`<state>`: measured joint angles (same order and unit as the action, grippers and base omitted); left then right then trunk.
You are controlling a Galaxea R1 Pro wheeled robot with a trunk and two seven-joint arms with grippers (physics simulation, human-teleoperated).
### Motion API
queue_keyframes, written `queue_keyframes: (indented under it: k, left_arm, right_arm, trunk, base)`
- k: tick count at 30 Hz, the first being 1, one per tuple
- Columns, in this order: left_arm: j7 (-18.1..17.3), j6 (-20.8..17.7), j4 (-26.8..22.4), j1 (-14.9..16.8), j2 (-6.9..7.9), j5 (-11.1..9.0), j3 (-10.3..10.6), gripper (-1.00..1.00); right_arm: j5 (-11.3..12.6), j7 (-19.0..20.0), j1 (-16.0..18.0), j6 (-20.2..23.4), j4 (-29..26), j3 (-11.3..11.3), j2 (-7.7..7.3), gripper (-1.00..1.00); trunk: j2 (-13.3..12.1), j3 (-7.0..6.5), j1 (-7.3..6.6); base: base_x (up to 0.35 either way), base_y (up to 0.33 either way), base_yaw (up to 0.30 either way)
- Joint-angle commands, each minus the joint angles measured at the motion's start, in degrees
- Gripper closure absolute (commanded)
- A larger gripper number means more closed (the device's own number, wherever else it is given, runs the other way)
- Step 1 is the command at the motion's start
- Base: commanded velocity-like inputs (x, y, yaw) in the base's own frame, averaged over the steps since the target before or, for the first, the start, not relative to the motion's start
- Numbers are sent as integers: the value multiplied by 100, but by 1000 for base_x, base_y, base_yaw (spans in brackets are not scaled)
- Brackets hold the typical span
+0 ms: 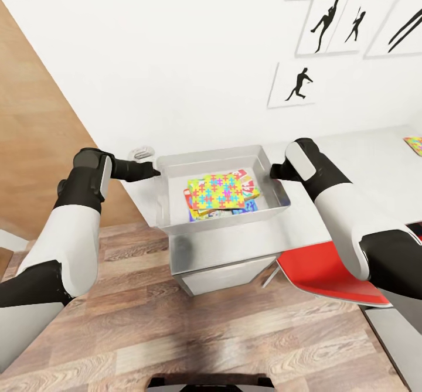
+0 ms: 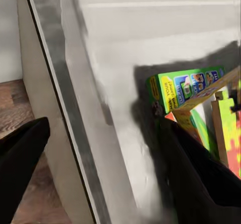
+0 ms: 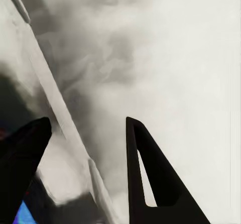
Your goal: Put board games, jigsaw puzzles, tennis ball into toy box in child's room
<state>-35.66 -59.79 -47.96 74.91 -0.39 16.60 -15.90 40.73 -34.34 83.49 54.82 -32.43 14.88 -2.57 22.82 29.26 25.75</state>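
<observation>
Between the two grippers sits the toy box point(image 1: 176, 219), a light grey bin on the near end of the pale table point(image 1: 363, 169). On the box's left wall the left gripper point(image 1: 156, 172) straddles the rim: the left wrist view has one dark finger point(image 2: 20, 169) outside the wall, over the wood floor point(image 1: 193, 339), and the other inside the bin, with the grey rim running between them, so the jaws stand fairly wide around the wall; whether the pads actually press it I cannot tell. At the opposite wall the right gripper point(image 1: 273, 173) does the same, and its wrist view shows one finger point(image 3: 150, 184) on one side of the rim edge and the second on the other, again parted around the wall, contact unclear.

Just inside the bin, beyond the left gripper's inner finger, lies a stack of toys: a jigsaw puzzle point(image 1: 218, 191) of yellow, red, blue and pink pieces on top, with board games point(image 1: 249, 188) beneath it, their printed edges sticking out; one green box point(image 2: 186, 86) shows close to that finger. Well off to the right gripper's far side, at the table's distant part, a second jigsaw puzzle point(image 1: 414, 144) lies flat. Below the right arm stands a red chair point(image 1: 319, 272). Black sports-silhouette prints point(image 1: 299, 84) hang on the white wall behind the table
</observation>
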Motion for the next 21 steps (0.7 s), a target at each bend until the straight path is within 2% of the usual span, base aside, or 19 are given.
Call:
queue_keyframes:
  k: [1, 5, 6, 21]
  left_arm:
    - [-55, -21, -5, 6, -4, 56, -19, -100]
    - [-55, -21, -4, 6, -3, 62, -26, -100]
    - [-55, -21, -3, 6, -2, 62, -27, -100]
    - [-65, -21, -47, 6, 17, 63, -51, -100]
  right_arm:
    - [41, -47, 4, 20, -5, 47, -8, 100]
    - [40, -53, 1, 20, -6, 49, -5, 100]
    - [40, -53, 1, 20, -7, 46, -6, -100]
    - [75, -26, 7, 25, -67, 31, -11, -100]
  trunk:
    - [10, 10, 3]
    - [10, 11, 3]
    - [10, 11, 3]
    - [10, 11, 3]
  base:
    - [0, 0, 0]
    - [0, 0, 0]
    - [0, 0, 0]
    - [0, 0, 0]
